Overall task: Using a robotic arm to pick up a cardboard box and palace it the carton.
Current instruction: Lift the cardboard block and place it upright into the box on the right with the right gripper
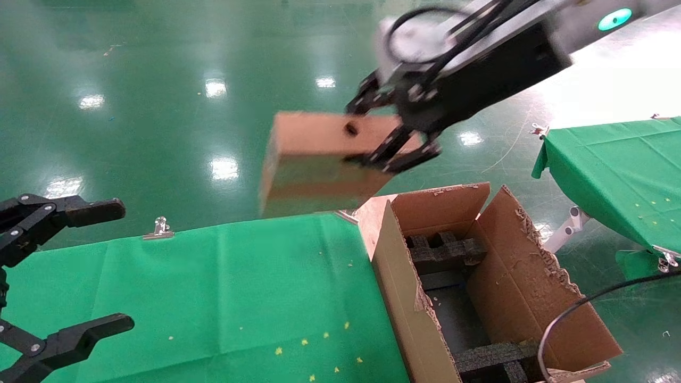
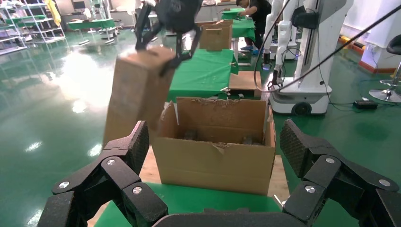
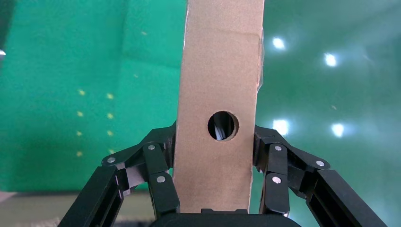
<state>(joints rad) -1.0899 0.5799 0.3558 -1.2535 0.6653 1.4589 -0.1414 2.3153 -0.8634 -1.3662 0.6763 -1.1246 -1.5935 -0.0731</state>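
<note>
The right claw [image 1: 396, 139] is clamped on the cardboard box [image 1: 319, 159], held aloft above the tabletop [image 1: 213, 298] edge. Its long axis runs leftward from the claw. The carton [image 1: 532, 276] lies below and rightward. The left claw [image 1: 80, 266] is parked, spread open.

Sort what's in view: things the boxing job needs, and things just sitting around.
Job:
right gripper, clamped on the cardboard box, held in the air
carton, open, foam blocks inside

Lying about:
left gripper, open, idle
green table cover
metal clip
</note>
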